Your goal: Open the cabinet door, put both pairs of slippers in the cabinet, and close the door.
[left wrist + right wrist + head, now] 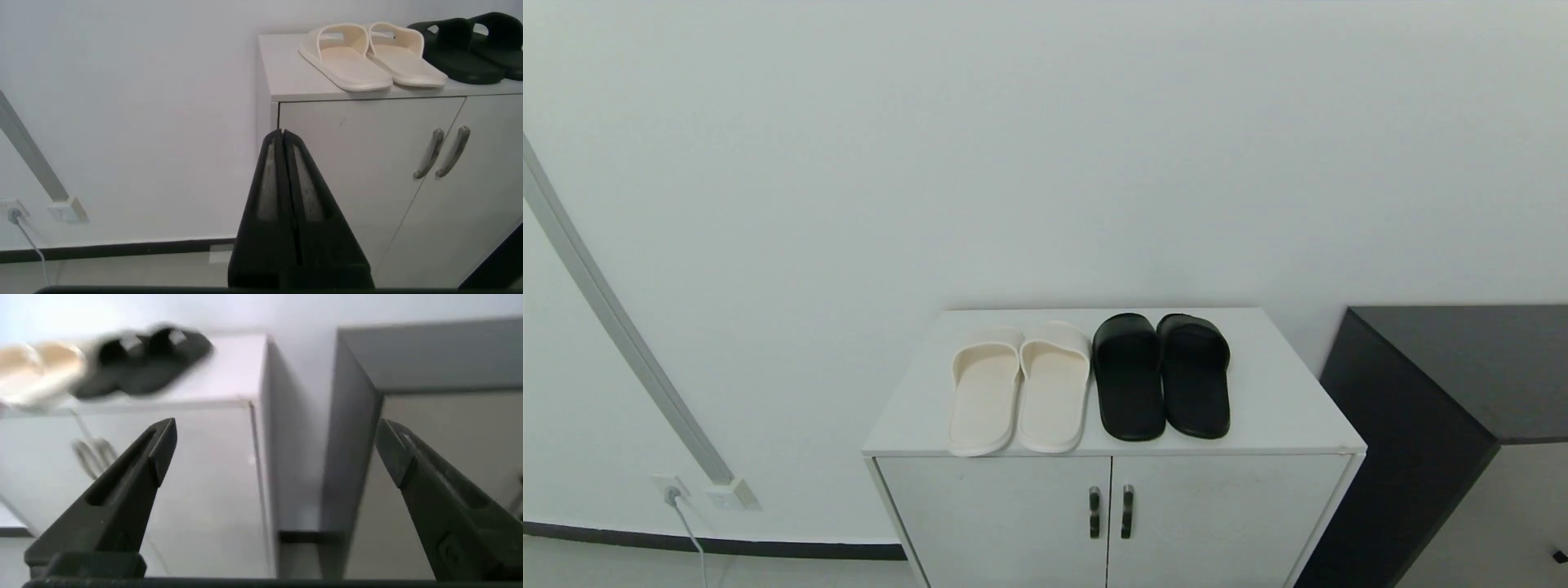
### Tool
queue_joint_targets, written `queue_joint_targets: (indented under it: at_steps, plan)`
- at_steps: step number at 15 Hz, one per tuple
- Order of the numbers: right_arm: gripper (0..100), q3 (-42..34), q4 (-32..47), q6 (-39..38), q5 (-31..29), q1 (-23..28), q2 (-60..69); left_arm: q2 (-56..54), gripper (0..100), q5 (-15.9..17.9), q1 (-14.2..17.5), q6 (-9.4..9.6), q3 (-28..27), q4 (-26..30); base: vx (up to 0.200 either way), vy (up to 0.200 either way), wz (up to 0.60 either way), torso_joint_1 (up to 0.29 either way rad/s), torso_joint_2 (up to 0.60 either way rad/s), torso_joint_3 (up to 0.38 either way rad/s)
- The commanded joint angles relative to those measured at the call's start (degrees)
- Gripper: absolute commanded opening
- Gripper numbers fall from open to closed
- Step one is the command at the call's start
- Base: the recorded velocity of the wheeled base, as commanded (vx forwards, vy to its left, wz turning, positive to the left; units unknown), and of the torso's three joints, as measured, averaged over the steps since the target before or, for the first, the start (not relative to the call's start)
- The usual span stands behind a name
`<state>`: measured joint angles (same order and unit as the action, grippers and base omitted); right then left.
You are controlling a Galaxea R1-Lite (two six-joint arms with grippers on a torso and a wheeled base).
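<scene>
By the look of it, nothing of the task is done yet; the white cabinet has both doors shut, the left door and the right door meeting at the middle, where the handles stand side by side.

Both pairs lie on the cabinet's top. The white slippers are on its left half, heels at the front edge and a little over it, toes toward the back edge; the black slippers lie just beside them around the middle, heels close to the front edge.

The left gripper has its fingers pressed together with nothing between them; it hangs low before the cabinet's left front corner, apart from it. The right gripper is spread wide and holds nothing; it sits off the cabinet's right front corner, near the dark cupboard alongside.

All the steps remain: a door pulled open by its handle, each pair carried inside, and the door closed. The inside is hidden, so its room cannot be judged.
</scene>
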<state>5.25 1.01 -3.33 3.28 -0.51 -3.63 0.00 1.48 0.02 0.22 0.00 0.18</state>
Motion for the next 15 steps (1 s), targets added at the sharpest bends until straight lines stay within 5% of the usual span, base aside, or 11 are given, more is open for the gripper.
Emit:
queue_joint_targets:
  at_steps: [1,3,6,11,15]
  plan:
    - [100,8.9,2.7,-0.2,3.2,-1.7,-19.9,0.0,0,0.0,0.1,0.04,0.0,0.0,0.000,0.000,0.00,0.000,0.00,0.000]
    - [100,7.0,-6.0,0.4,7.3,-2.8,-35.3,0.0,0,0.0,0.0,0.04,0.0,0.0,0.000,0.000,0.00,0.000,0.00,0.000]
    - [100,10.8,-16.6,-1.9,5.2,-11.0,-50.8,0.0,0,0.0,0.1,0.04,0.0,0.0,0.000,0.000,0.00,0.000,0.00,0.000]
    - [100,24.5,-16.9,-11.2,-10.1,-35.4,-66.3,0.0,0,0.0,0.1,0.04,0.0,0.0,0.000,0.000,0.00,0.000,0.00,0.000]
    - [100,35.3,-16.9,-14.2,-15.9,-42.6,-79.7,0.0,0,0.0,0.1,0.13,0.0,0.0,0.000,0.000,0.00,0.000,0.00,0.000]
